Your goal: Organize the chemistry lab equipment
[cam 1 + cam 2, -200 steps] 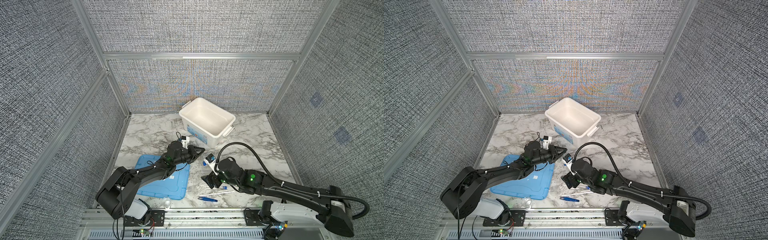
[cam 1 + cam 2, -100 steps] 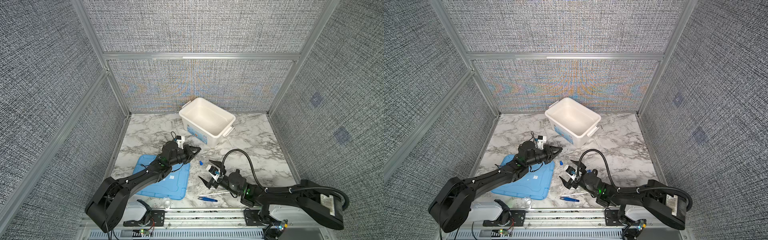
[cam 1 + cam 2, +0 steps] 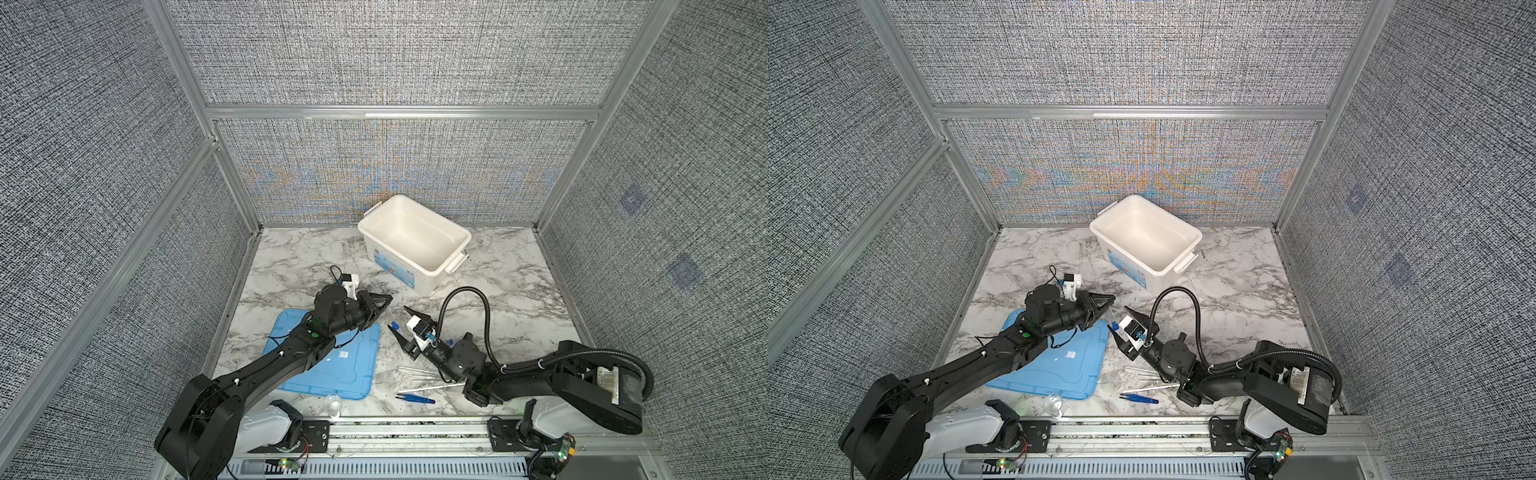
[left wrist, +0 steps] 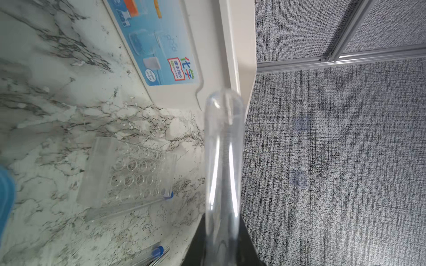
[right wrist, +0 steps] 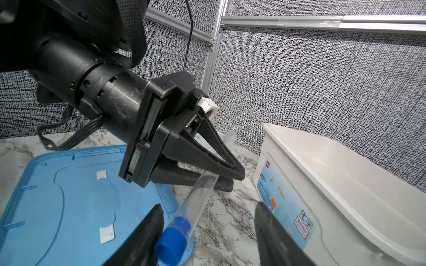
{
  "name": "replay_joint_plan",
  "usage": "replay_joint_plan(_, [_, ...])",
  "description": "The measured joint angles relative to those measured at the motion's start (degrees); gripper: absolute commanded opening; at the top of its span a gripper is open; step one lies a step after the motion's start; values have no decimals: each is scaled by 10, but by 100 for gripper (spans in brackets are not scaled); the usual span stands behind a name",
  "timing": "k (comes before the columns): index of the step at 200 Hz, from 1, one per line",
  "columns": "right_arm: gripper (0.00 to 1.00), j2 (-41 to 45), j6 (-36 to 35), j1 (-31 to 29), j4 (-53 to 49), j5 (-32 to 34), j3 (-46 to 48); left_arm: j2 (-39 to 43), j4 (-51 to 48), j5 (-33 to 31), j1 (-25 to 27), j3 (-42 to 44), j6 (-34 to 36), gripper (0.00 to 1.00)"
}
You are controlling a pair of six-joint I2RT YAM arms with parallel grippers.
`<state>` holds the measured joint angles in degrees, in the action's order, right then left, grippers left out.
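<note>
The left gripper (image 5: 227, 179) clamps 1 tube (image 5: 196, 202), cap (image 5: 173, 239) outward. The right gripper (image 5: 208, 209), wide, straddles that cap, likely for handover.

Bright, even light; soft shadows. Moiré shimmer on back wall (image 3: 1142, 166). Close tube (image 4: 222, 161) blurred in left wrist view.

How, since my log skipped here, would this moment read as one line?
left end effector: shut on blue-capped tube | right end effector: open around capped end
</note>
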<state>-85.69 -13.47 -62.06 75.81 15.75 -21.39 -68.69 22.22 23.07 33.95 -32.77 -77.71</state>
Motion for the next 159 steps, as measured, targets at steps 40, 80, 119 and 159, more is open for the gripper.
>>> replay_joint_plan(40, [47,-18,8,-7,15,0,-2,-10,-5,1,-4,-13,-2,9])
replay_joint_plan(80, [38,-43,25,-22,20,5,-21,-12,-5,4,-7,-11,-3,9])
replay_joint_plan(119, [29,-53,33,-33,20,29,-34,-17,-4,2,-7,-8,-8,9])
replay_joint_plan(159, [29,-56,45,-35,24,52,-32,-17,-2,-2,-7,-4,-8,9])
